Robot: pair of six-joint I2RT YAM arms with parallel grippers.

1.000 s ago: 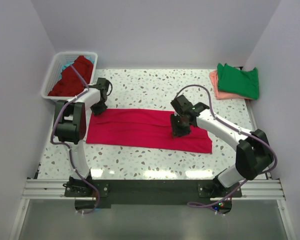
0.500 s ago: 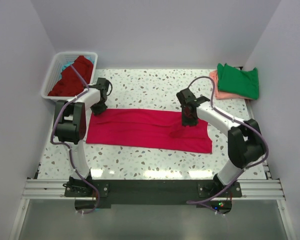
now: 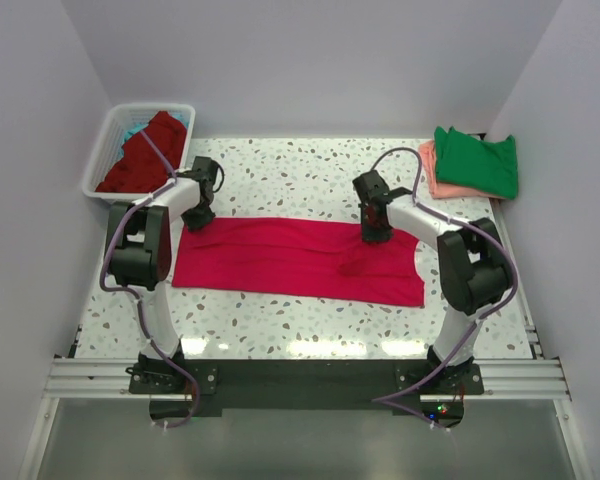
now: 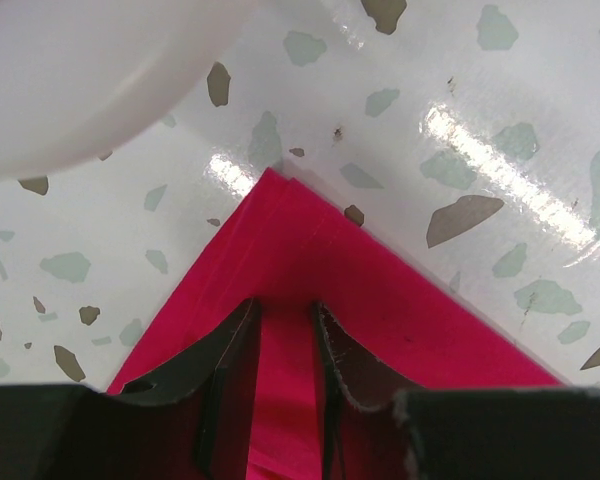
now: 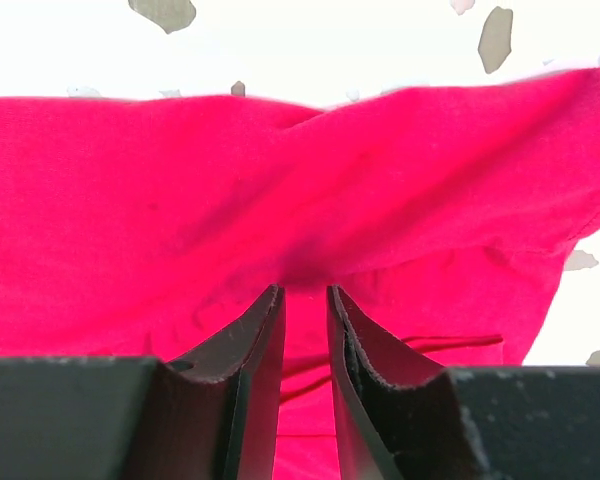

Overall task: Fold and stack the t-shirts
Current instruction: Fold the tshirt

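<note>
A crimson-pink t-shirt (image 3: 280, 258) lies folded into a long strip across the middle of the table. My left gripper (image 3: 198, 215) is at the strip's far left corner. In the left wrist view its jaws (image 4: 285, 310) stand narrow, with the pink cloth (image 4: 380, 300) lying flat beneath them. My right gripper (image 3: 373, 232) sits at the strip's far edge, right of centre. Its jaws (image 5: 305, 292) are narrow too, and the cloth (image 5: 180, 180) bunches up at their tips. Green (image 3: 477, 160) and salmon-pink (image 3: 430, 172) t-shirts lie folded in a pile at the far right.
A white slatted basket (image 3: 98, 165) stands at the far left corner, holding a dark red t-shirt (image 3: 145, 150) and a bit of teal cloth (image 3: 132, 130). White walls close in the table on three sides. Speckled tabletop (image 3: 290, 170) shows beyond the strip.
My right gripper has moved from the strip's middle to its far edge, and its jaws have narrowed onto the cloth. The left gripper has stayed at the far left corner.
</note>
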